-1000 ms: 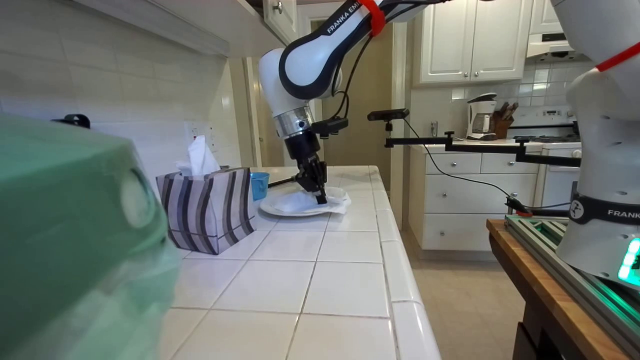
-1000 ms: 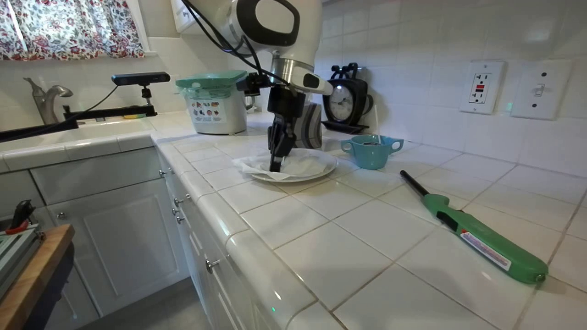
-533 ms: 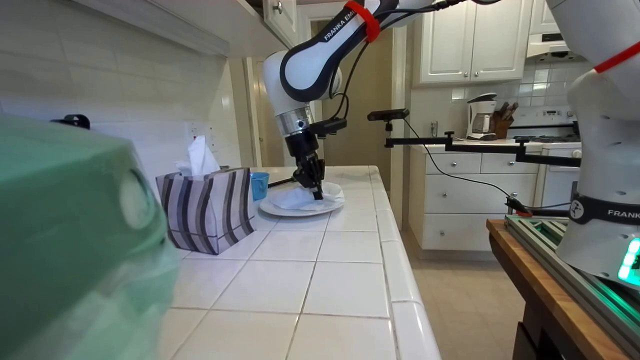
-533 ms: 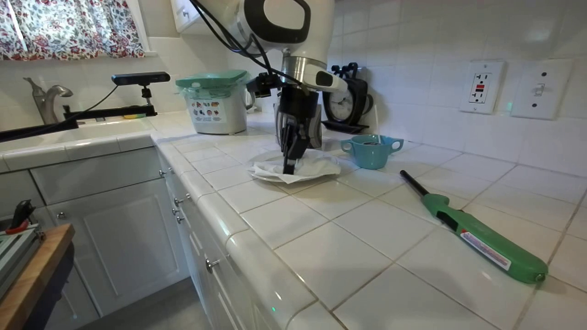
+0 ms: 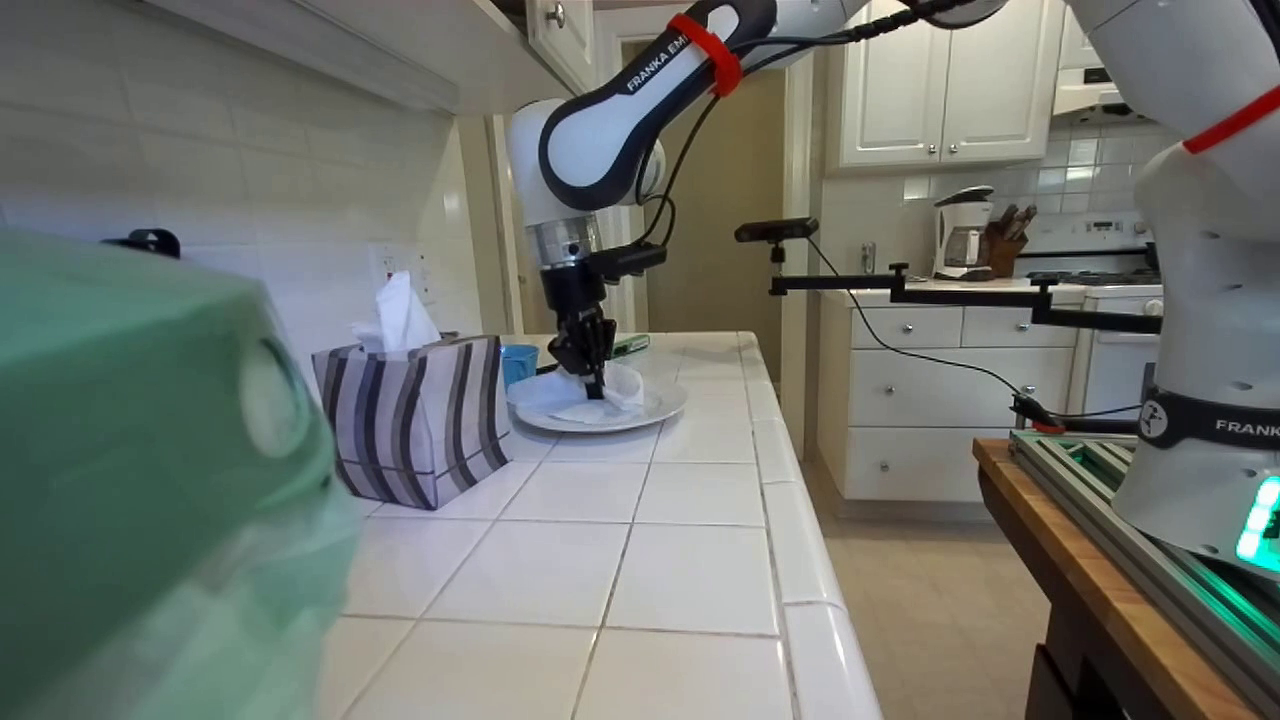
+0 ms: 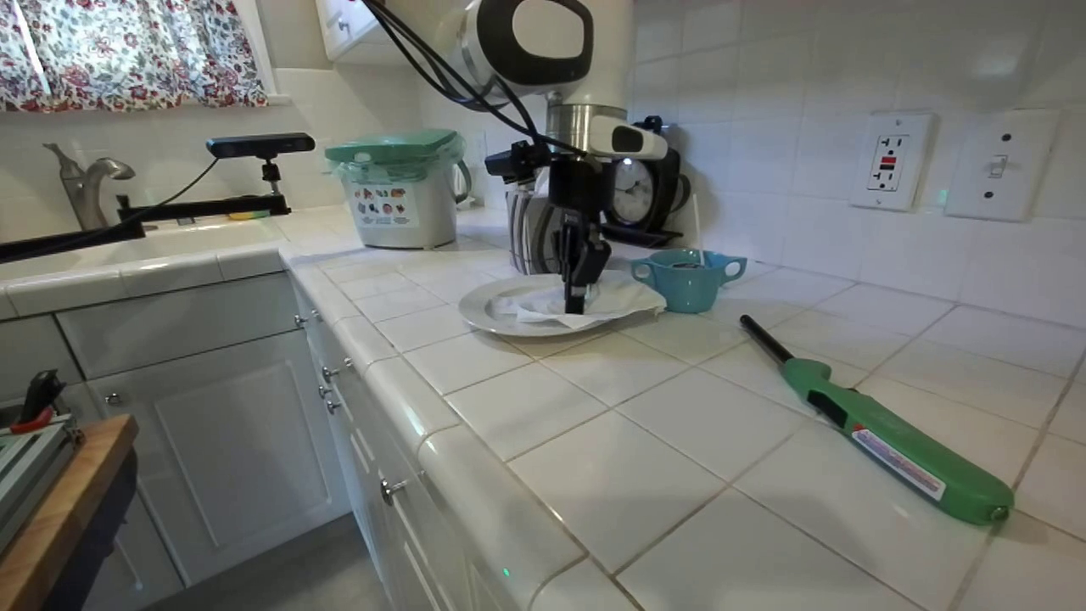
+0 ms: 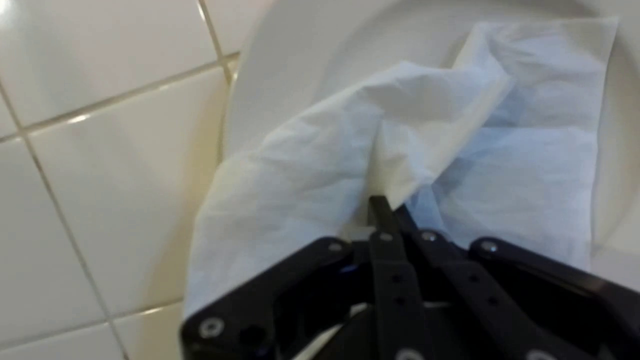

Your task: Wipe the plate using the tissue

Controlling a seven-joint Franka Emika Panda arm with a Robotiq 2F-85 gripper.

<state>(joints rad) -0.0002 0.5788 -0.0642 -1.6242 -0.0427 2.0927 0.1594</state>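
The plate [image 6: 485, 307] sits flat on the tiled desk [image 6: 611, 475], and the tissue [image 7: 310, 165] lies across it, creased and folded, leaving part of the plate bare. One edge of the tissue runs out past the plate's rim, on the side where the blue cup [image 6: 687, 288] stands. The claw [image 7: 391, 210] points down over the plate, its two fingers [image 7: 392, 255] drawn together with a fold of the tissue pinched at the tips. Whether those tips press on the plate through the paper, I cannot tell. The arm [image 5: 620, 130] rises above the plate.

The cup, two-handled, stands upright near the plate; I cannot tell if the tissue touches it. The green lighter [image 6: 899, 441] lies apart from the plate, its black tip the end nearer to it. Across the plate from the lighter stands the striped box [image 5: 410, 420], with a white sheet [image 5: 405, 315] poking from its top. In an exterior view the clock [image 6: 632, 191], partly hidden, and the green-lidded tub [image 6: 399, 204] both stand beyond the plate, the tub farther to its left.
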